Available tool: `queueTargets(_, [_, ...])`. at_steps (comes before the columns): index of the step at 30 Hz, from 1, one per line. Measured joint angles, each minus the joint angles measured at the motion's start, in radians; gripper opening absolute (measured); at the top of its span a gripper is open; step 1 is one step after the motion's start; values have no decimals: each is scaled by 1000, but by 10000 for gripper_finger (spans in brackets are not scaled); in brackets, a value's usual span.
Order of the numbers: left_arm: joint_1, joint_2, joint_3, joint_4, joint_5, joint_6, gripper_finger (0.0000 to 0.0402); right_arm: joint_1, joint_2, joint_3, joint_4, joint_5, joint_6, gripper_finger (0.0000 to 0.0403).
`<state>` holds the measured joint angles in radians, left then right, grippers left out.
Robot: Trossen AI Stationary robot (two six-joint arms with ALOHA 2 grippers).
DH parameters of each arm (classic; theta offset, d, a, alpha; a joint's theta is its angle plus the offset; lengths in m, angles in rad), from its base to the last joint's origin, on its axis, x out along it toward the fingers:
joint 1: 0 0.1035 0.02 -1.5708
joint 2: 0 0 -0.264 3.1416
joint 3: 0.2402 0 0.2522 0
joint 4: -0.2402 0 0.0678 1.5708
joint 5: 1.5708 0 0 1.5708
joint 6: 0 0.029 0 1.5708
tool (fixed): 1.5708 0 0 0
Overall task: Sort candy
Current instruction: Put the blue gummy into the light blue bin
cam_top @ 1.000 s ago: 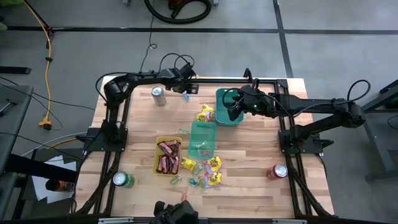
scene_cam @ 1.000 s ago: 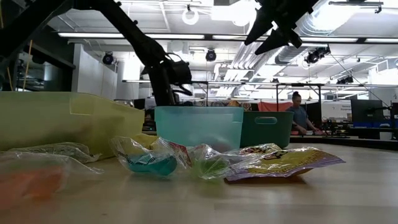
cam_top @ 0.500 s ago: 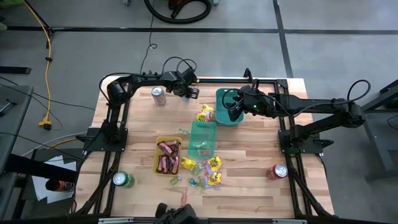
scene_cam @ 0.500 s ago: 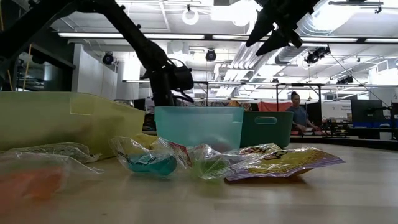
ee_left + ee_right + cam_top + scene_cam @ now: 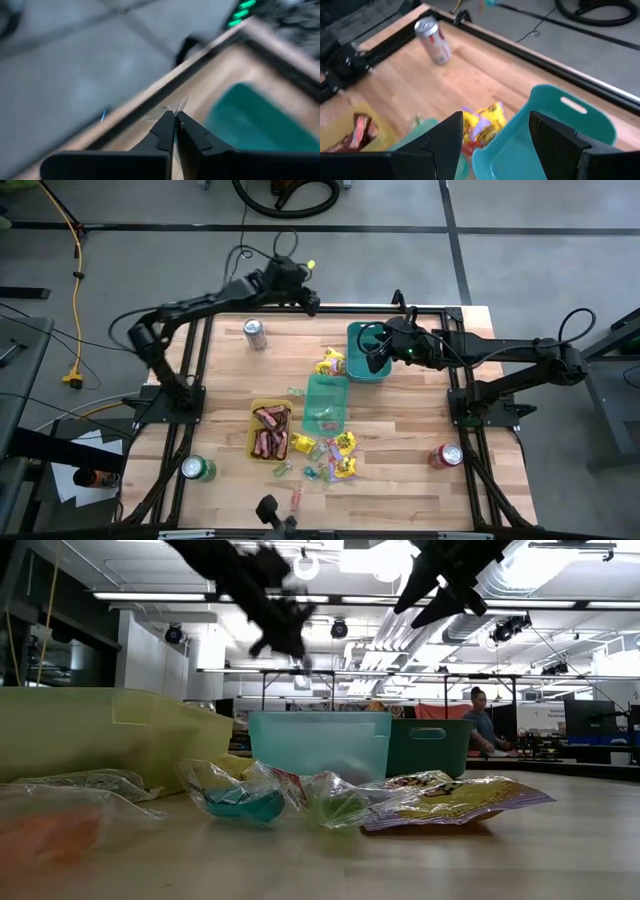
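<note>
**Q:** Left gripper (image 5: 175,116) first: what is it doing up by the far edge of the pale wooden table (image 5: 400,480)?

**R:** Its 2 dark fingers are pressed together. A sliver of clear wrapper (image 5: 180,105) pokes out at their tips, so it looks clenched on 1 tiny sweet, though the sweet itself cannot be made out. It hangs raised above the table's far edge, beside the dark teal plastic tub (image 5: 355,330), though I judge the pale teal tray is where that piece belongs.

**Q:** And the right gripper (image 5: 495,130)?

**R:** Spread wide and empty, hovering over the near rim of that same tub. It seems to be waiting with nothing between its jaws.

**Q:** Where does the candy lie?

**R:** Shiny red-brown bars (image 5: 270,430) are packed in the shallow yellow plastic tray (image 5: 254,412), so that sort seems done. Bright yellow crinkled packets sit in 2 spots: 1 cluster (image 5: 332,363) just beside the tub, another (image 5: 345,445) near the front. Tiny pieces in clear wrap (image 5: 318,472), bluish and greenish, are scattered loose around the front cluster. The pale teal see-through tray (image 5: 325,402) stands between the 2 clusters.

**Q:** So how far along?

**R:** Partway, I judge: the loose front pile is unsorted.
</note>
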<state>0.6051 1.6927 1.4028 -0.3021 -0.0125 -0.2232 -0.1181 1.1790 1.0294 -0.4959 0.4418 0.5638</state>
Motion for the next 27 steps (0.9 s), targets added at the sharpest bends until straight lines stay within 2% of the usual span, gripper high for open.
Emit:
queueTargets(5, [-56, -129, -3, 34, 133, 189, 1, 1, -5, 0, 47, 47, 16, 222])
queueTargets(8, [-106, -182, -74, 81, 159, 224, 0, 4, -25, 0, 53, 16, 41, 222])
queueTargets(11, [-166, -220, -209, 171, 161, 177, 0, 26, -50, 0, 29, -13, 65, 222])
queueTargets(16, [-309, -286, -462, 432, 159, -16, 0, 93, -100, 0, 9, -14, 65, 222])
queueTargets(19, [-412, -302, -550, 550, 88, -72, 0, 129, -120, 0, 0, 4, 52, 222])
queueTargets(22, [-508, -296, -565, 550, -20, -79, 0, 153, -122, 0, -3, 22, 4, 222])
queueTargets(27, [-626, -261, -564, 555, -115, -19, 0, 174, -122, 0, -34, -8, -46, 222])
